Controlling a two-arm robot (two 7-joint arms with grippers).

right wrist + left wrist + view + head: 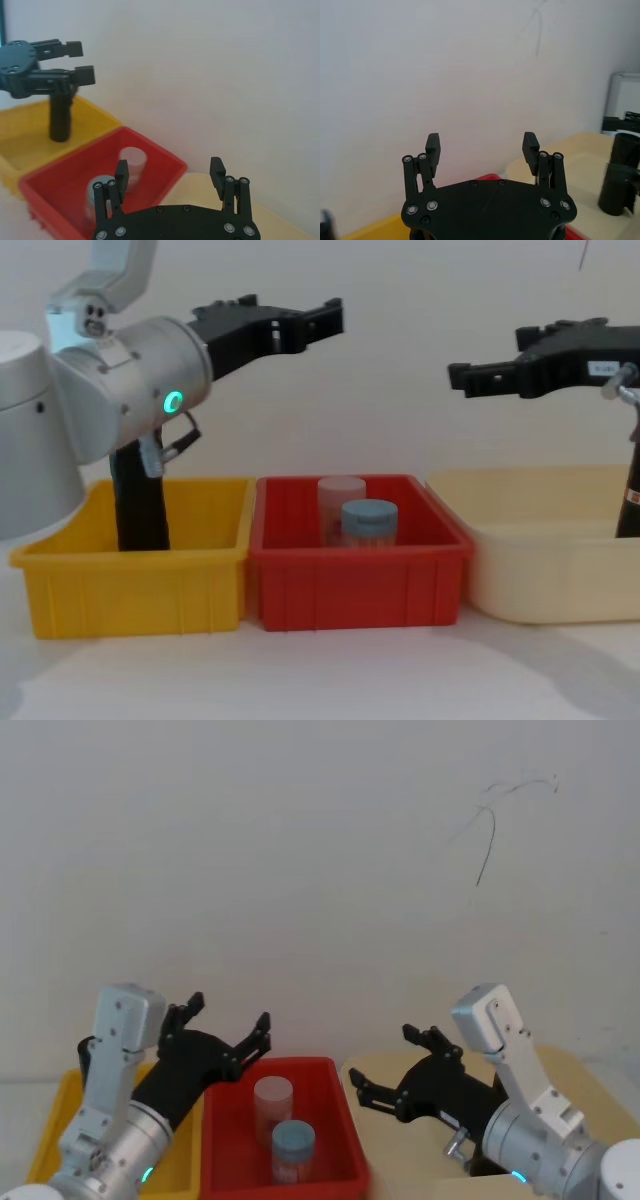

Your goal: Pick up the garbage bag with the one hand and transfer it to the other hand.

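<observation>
The garbage bag (630, 490) is a slim black roll with small red marks, standing upright in the cream bin (540, 580) at the far right edge of the chest view. In the left wrist view the garbage bag (617, 192) is a dark cylinder on the cream floor. My right gripper (490, 360) hangs open and empty above that bin, higher than the bag and left of it. Over the yellow bin (130, 590) and the red bin's near edge, my left gripper (300, 320) is also open and empty. In the head view, the left gripper (230, 1017) and right gripper (385, 1055) point forward.
A plain black roll (140, 505) stands in the yellow bin, under my left arm. The red bin (360, 585) in the middle holds a translucent jar (340, 502) and a blue-lidded jar (368, 522). A white wall rises close behind the bins.
</observation>
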